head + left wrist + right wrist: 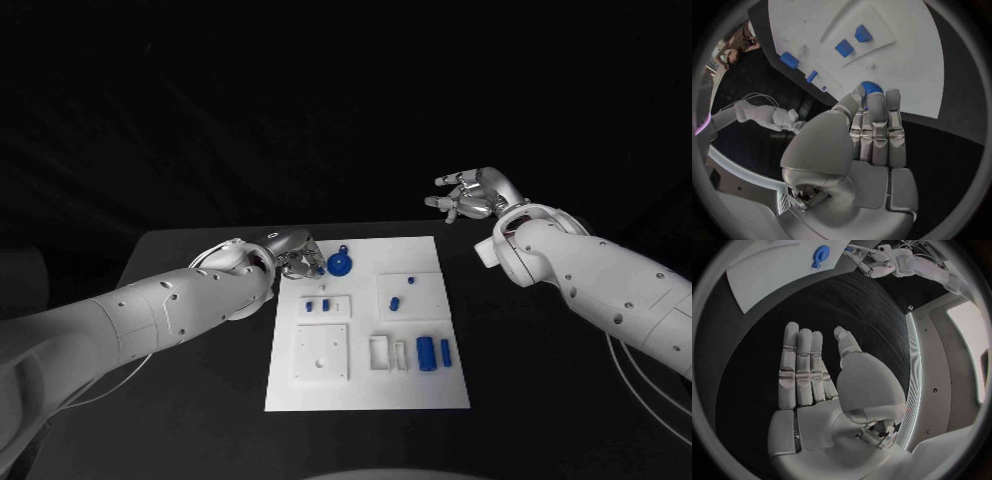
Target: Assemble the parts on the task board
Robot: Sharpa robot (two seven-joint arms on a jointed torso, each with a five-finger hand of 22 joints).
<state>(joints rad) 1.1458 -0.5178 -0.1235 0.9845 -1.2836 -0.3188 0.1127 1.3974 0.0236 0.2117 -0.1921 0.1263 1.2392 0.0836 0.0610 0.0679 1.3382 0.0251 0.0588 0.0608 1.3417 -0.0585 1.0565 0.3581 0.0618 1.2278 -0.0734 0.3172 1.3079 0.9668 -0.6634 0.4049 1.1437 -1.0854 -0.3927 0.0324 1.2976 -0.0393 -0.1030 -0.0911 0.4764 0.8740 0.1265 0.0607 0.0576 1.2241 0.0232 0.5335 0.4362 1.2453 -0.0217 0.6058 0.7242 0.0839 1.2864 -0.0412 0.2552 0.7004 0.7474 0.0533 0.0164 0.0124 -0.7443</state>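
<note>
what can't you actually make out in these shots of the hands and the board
- Left hand and round blue part, head view: contact is too small to judge.
- Same part, left wrist view: mostly hidden behind the fingertips.
- White board, right wrist view: cut off by the circle's rim.
- Small blue parts in the board's slots, head view: too small to tell shapes.

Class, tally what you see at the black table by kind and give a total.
Silver left robot hand and right robot hand: 2
White task board: 1
Round blue disc: 1
Long blue cylinders: 2
Small blue blocks: 5
Total: 11
</note>
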